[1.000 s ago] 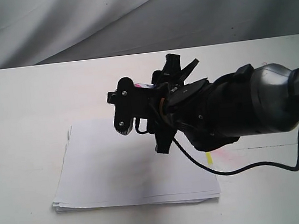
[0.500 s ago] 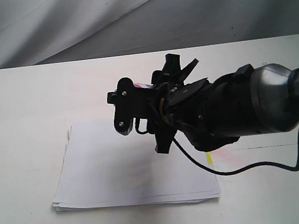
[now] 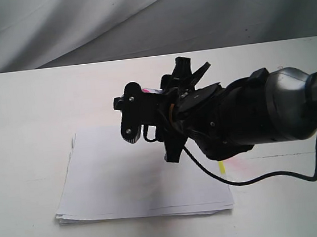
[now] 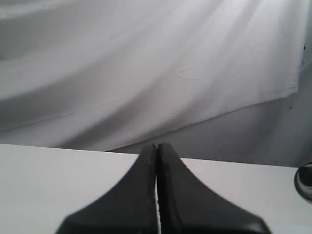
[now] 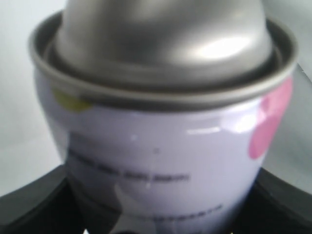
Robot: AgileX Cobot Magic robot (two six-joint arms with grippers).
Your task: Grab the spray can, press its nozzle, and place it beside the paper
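The spray can (image 5: 161,146) fills the right wrist view: a silver domed shoulder over a white printed label with a pink spot. My right gripper (image 5: 161,217) is shut on its body, one black finger on each side. In the exterior view this gripper (image 3: 154,94) hangs above the far edge of the paper (image 3: 125,179), and only a sliver of the can (image 3: 152,89) shows between the fingers. The nozzle is out of view. The paper is a white stack with a yellow tab (image 3: 222,167). My left gripper (image 4: 157,146) is shut and empty, over the white table.
A white table (image 3: 21,117) carries the paper, with a grey cloth backdrop (image 3: 135,18) behind it. A black cable (image 3: 257,180) loops below the right arm. A dark round object (image 4: 306,180) sits at the edge of the left wrist view.
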